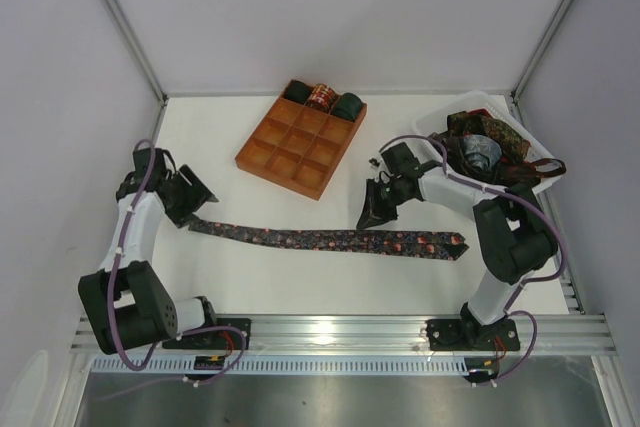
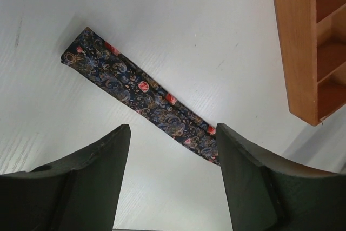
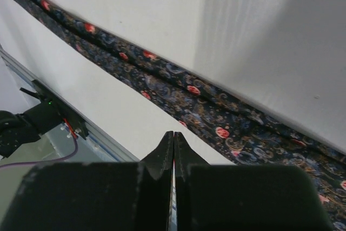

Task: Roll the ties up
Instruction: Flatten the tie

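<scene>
One dark paisley tie (image 1: 330, 240) with red flowers lies flat and stretched across the table, narrow end at the left, wide end at the right. My left gripper (image 1: 203, 203) hangs open just behind the narrow end. In the left wrist view the tie (image 2: 140, 93) runs diagonally past the open left gripper (image 2: 173, 144), and part of the tie shows between the fingers. My right gripper (image 1: 370, 215) is shut and empty, just behind the tie's middle. In the right wrist view the right gripper (image 3: 174, 136) hovers over the table beside the tie (image 3: 189, 93).
An orange-brown gridded tray (image 1: 290, 157) stands at the back centre, with three rolled ties (image 1: 321, 97) in its far row. A white bin (image 1: 432, 125) at the back right holds a heap of loose ties (image 1: 490, 142). The metal rail (image 1: 340, 329) runs along the near edge.
</scene>
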`<state>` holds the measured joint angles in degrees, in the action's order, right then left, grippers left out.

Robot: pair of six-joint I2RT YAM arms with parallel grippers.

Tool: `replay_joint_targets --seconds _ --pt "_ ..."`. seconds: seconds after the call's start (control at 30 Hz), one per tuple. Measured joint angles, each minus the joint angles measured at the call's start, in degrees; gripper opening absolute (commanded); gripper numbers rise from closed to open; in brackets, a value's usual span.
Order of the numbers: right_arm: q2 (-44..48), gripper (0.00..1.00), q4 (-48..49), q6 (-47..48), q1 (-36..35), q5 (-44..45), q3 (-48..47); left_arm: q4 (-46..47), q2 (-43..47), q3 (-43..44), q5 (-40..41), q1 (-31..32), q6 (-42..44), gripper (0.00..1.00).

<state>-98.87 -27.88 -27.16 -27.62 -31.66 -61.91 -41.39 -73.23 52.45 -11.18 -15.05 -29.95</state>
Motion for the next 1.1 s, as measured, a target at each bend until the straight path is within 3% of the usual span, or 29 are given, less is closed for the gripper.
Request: replay_joint_targets --seconds 0.57,0.93,1.03,1.07,1.1 --pt "-0.74 0.0 1.25 -0.28 -0.22 10.93 6.64 -0.11 1.75 -1.86 -2.93 0.0 0.11 0.72" --pt "10.58 0.0 -7.5 -1.33 11.65 20.0 15.13 0.07 -0.7 1.4 -6.19 -0.35 4.09 0.7" --pt "12.5 0.12 -10.82 -1.07 12.87 21.07 15.23 0.72 -3.06 1.4 -9.53 -0.44 5.11 0.69" --pt "13.05 0.19 -11.58 -0.87 12.63 20.85 15.04 1.09 -4.26 1.38 -10.97 -0.48 5.31 0.68" --pt "13.55 0.33 -12.68 -0.33 12.17 20.65 14.43 1.68 -5.6 1.33 -12.48 -0.48 5.57 0.68"
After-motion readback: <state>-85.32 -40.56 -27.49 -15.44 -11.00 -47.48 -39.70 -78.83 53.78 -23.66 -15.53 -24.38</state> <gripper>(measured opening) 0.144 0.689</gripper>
